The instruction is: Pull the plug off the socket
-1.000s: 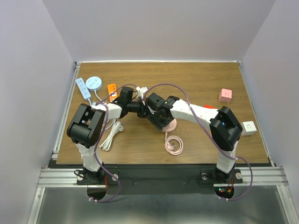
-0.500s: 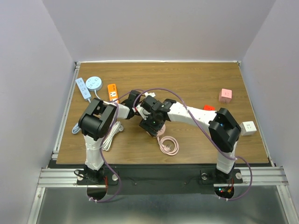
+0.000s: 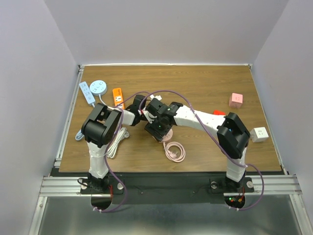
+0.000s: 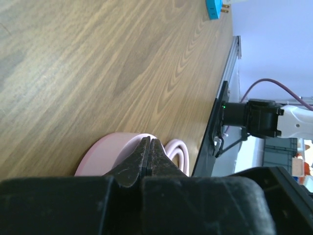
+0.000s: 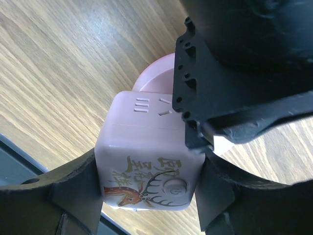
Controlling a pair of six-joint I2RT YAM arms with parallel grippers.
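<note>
The socket (image 5: 146, 152) is a pink cube with a deer print, joined to a round pink base (image 4: 110, 152). My right gripper (image 5: 149, 188) is shut on it, one finger on each side. In the top view this grip sits mid-table (image 3: 159, 128). A small white piece, the plug (image 5: 222, 143), shows at the socket's right side under a black finger of my left gripper (image 3: 145, 112). In the left wrist view the left gripper (image 4: 150, 147) has its jaws pressed together just above the pink base, with nothing visible between them. The socket's pink cable (image 3: 174, 151) lies coiled nearer the bases.
At the back left lie a blue power strip (image 3: 87, 92), a round pale-blue socket (image 3: 98, 87) and an orange strip (image 3: 118, 95). A white cable (image 3: 116, 139) trails by the left arm. A pink cube (image 3: 236, 100) and a white cube (image 3: 260, 134) sit on the right.
Both grippers have closed in on each other. The right gripper has carried the socket and its pink cable left, and the left arm has swung right. Little movement in the last half second.
</note>
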